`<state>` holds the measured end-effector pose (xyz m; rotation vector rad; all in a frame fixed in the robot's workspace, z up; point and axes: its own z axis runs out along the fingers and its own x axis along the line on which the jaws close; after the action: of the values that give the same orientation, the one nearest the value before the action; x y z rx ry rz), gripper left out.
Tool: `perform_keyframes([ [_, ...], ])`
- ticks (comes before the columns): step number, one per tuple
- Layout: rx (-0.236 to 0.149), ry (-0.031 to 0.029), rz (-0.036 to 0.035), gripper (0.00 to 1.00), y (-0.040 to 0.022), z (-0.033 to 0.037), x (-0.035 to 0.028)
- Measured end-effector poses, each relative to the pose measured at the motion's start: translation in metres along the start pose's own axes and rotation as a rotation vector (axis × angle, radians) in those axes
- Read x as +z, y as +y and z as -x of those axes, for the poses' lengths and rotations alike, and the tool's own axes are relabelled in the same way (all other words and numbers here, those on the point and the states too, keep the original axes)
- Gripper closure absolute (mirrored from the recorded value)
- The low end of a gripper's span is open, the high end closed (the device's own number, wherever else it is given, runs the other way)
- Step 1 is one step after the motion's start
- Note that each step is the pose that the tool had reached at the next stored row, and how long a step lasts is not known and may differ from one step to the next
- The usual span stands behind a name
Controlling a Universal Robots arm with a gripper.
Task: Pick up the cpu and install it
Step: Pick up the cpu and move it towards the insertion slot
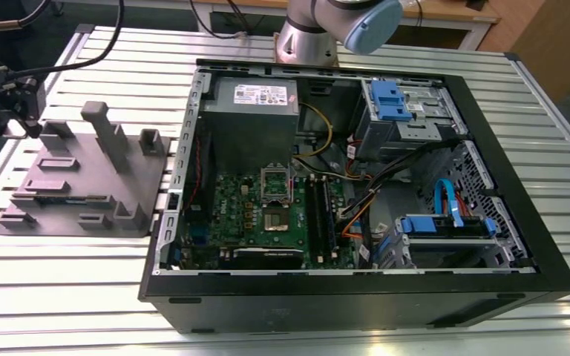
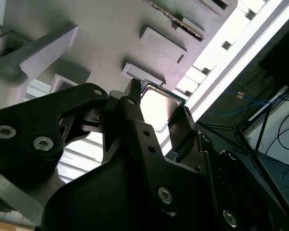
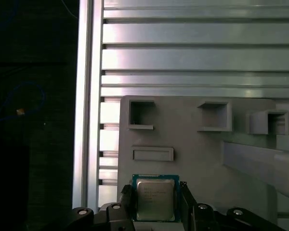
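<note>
**CPU in gripper, by the grey fixture, PC case open**

- Gripper (image 1: 12, 122): seen at the exterior view's far left, beside the far corner of the fixture. In both wrist views its two black fingers (image 3: 126, 199) are drawn in to the chip's width. One presses each opposite edge, so it has hold of the cpu.
- Cpu (image 3: 155, 199): small square chip with a silver lid and a green rim. It sits flat between the fingertips, lid facing the first wrist camera. There are a few lines of print on the lid, which I cannot make out. In the second wrist view the lid (image 2: 156, 103) shines bright. The chip is well apart from the case.
- Fixture (image 1: 87, 178): matte grey plastic plate with posts, blocks and open pockets, lying on the table just beside the case. In the first wrist view the cpu shows over its edge strip.
- Table (image 1: 67, 297): slatted aluminium.
- Case (image 1: 344, 304): black tower lying on its side, panel off.
- Motherboard (image 1: 255, 215): green, with the socket (image 1: 277, 182) near its middle.
- Power supply (image 1: 255, 100): grey metal box at the back. It has a white label (image 1: 265, 94) with print I cannot read from here.
- Brackets (image 1: 389, 100): blue plastic, on the drive cages at the exterior view's right.
- Arm (image 1: 335, 30): silver base with a pale blue cap, behind the case.
</note>
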<state>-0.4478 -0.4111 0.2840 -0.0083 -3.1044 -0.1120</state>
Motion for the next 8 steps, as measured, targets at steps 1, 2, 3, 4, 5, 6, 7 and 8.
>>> perform_keyframes([
  [1,0.000,-0.0002,0.0001,0.53,0.0002,-0.0001,-0.0030],
  [2,0.000,-0.0003,0.0000,0.53,0.0004,-0.0002,-0.0062],
  [3,0.000,-0.0007,0.0000,0.53,0.0007,-0.0003,-0.0094],
  [4,0.000,-0.0011,0.0001,0.53,0.0010,-0.0004,-0.0129],
  [5,0.000,-0.0016,0.0000,0.53,0.0013,-0.0006,-0.0165],
  [6,0.000,-0.0018,0.0000,0.53,0.0015,-0.0007,-0.0201],
  [7,0.000,-0.0021,0.0000,0.53,0.0018,-0.0008,-0.0238],
  [8,0.000,-0.0023,0.0001,0.53,0.0020,-0.0009,-0.0271],
])
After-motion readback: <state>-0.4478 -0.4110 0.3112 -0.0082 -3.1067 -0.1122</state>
